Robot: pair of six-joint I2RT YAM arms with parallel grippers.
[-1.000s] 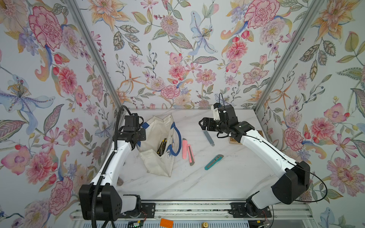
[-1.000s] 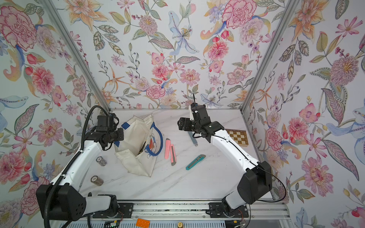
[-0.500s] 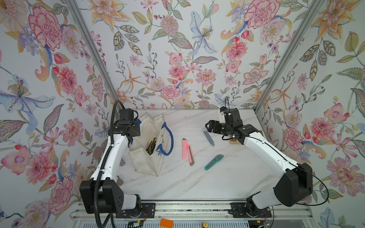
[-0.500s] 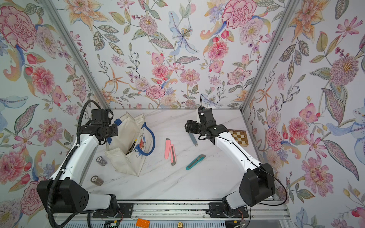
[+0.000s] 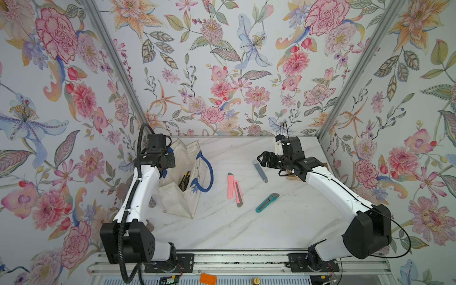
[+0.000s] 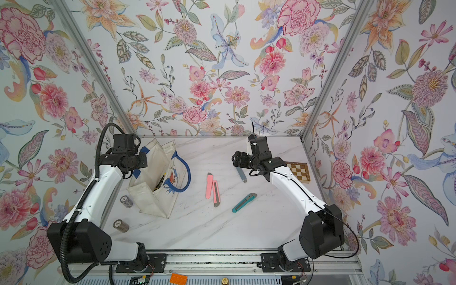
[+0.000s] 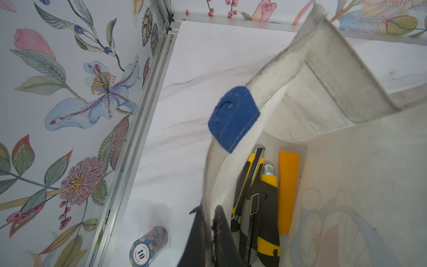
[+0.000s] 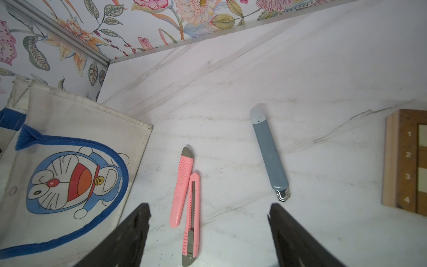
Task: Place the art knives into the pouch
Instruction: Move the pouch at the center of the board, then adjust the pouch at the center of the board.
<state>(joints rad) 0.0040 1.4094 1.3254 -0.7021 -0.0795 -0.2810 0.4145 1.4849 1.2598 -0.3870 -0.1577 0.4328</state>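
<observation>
The pouch (image 5: 176, 197) (image 6: 150, 197) is an off-white tote with blue handles, lying at the table's left with its mouth held open. My left gripper (image 7: 209, 213) is shut on the pouch's rim (image 7: 209, 175), below a blue tab (image 7: 233, 118). Yellow-and-black art knives (image 7: 261, 208) lie inside. On the marble lie two pink art knives (image 5: 230, 185) (image 8: 181, 185), a grey one (image 5: 260, 171) (image 8: 269, 154) and a teal one (image 5: 267, 202). My right gripper (image 5: 260, 158) (image 8: 208, 208) hangs open and empty above the grey knife's far end.
A small wooden chessboard (image 6: 299, 172) (image 8: 406, 161) sits at the right wall under my right forearm. Two poker-chip stacks (image 6: 126, 201) (image 6: 121, 225) lie left of the pouch, one beside my left gripper (image 7: 147, 249). Floral walls close in the table on three sides.
My left gripper has drawn the pouch's rim left and back, and the pouch slid left with its mouth still open. My right arm has pulled back to the right, toward the grey knife.
</observation>
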